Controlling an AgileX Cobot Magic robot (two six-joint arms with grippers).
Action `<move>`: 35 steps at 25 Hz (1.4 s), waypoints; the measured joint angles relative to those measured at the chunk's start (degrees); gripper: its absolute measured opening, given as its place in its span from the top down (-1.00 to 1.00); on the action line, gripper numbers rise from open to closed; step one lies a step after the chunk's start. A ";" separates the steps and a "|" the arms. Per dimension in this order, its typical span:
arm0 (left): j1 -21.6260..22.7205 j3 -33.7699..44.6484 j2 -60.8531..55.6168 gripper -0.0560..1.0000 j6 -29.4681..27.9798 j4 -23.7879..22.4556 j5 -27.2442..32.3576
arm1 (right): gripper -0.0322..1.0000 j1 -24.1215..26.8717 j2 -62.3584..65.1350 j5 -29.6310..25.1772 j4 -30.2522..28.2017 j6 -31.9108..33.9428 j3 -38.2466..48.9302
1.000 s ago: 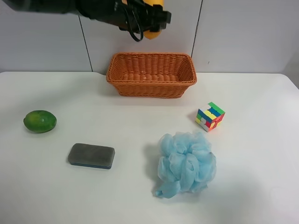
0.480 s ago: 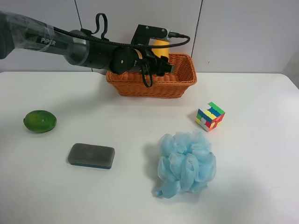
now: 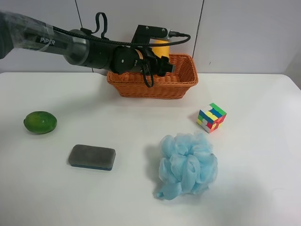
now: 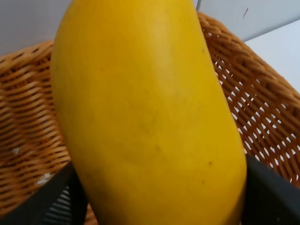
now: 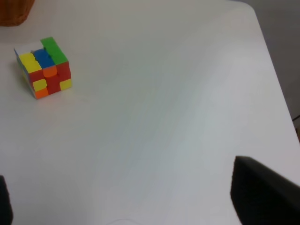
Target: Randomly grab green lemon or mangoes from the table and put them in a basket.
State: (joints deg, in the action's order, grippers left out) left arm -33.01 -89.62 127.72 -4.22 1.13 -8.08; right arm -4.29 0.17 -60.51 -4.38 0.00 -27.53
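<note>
The left pincer (image 4: pixel 159 201) is clenched on the mango (image 4: pixel 145 108), one dark finger on either flank of the fruit. The mango fills the left wrist view. Its long axis runs straight out from the pincer, the far end pointing away from the wrist. In the high view a yellow end shows above the arm's black wrist.

The woven inner wall of the basket (image 4: pixel 28 140) lies right behind and around the fruit. The mango therefore hangs within the basket's rim, towards the back wall, not out over the tabletop (image 3: pixel 263 188). Whether its lower end touches the basket floor cannot be told. By my judgement, the coming move turns on this alone: the fruit is over the basket's opening, so letting go should land it inside.

The lime (image 3: pixel 40 122) lies on its side, well apart from the basket at the high view's left, on this arm's side.

The right pincer (image 5: pixel 136 199) stands released, with bare tabletop between its fingers and a cube (image 5: pixel 44 68) nearby.
</note>
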 joint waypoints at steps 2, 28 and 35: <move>0.00 0.00 -0.05 -0.75 0.00 0.04 -0.13 | -0.84 0.00 0.00 0.00 0.00 0.00 0.00; 2.09 0.00 -12.65 -0.99 -0.38 -3.95 21.00 | -0.84 0.00 0.00 0.00 0.00 0.00 0.00; 7.31 0.00 -28.98 -0.99 -0.45 -17.47 45.62 | -0.84 0.00 0.00 0.00 0.00 0.00 0.00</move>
State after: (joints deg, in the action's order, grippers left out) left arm -25.70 -89.62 98.74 -4.67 -16.34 37.54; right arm -4.29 0.17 -60.51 -4.38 0.00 -27.53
